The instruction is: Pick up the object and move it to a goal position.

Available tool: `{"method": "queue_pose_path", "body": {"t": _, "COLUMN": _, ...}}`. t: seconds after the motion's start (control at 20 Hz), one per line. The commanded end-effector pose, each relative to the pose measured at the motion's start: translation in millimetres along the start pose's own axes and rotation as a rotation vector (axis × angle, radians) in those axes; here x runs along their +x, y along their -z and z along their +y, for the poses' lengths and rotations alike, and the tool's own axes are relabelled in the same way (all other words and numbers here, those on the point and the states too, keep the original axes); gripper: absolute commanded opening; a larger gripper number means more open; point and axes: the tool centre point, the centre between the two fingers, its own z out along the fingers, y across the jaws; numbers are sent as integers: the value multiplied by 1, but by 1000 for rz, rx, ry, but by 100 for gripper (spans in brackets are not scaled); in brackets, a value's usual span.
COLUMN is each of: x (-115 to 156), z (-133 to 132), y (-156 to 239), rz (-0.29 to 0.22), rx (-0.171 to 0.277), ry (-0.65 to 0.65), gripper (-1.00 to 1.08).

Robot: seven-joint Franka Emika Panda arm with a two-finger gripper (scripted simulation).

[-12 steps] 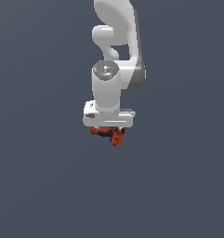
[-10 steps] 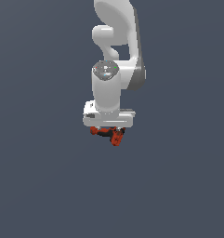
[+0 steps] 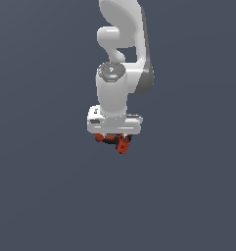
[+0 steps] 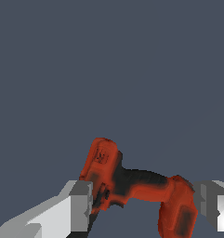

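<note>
Nothing is shifting since before: my hand (image 4: pixel 143 204) is clamping the drill (image 4: pixel 136 188), its red blocky base, black handle and red head showing between the fingers (image 4: pixel 81 204).

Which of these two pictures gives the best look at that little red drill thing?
The wrist view: the drill fills the foreground, with its blocky base, dark handle and red head lying between the gripper fingers. The exterior view shows only red and black bits peeking out beneath the white hand.
</note>
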Motion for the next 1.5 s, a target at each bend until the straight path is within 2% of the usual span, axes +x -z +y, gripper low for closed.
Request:
{"method": "queue_pose_path", "body": {"t": 0.0, "x": -2, "z": -2, "y": -2, "rz": -2, "rx": -1, "ry": -6, "gripper": 68}}
{"method": "queue_pose_path", "body": {"t": 0.5, "x": -23, "z": -21, "y": -28, "rz": -22, "rx": -10, "ry": -95, "gripper": 68}}
{"method": "queue_pose_path", "body": {"t": 1.05, "x": -75, "z": -55, "y": -77, "rz": -59, "rx": -40, "ry": -280, "gripper": 68}}
{"method": "queue_pose_path", "body": {"t": 1.45, "x": -104, "z": -68, "y": -98, "rz": -74, "rx": -60, "ry": -371, "gripper": 68}}
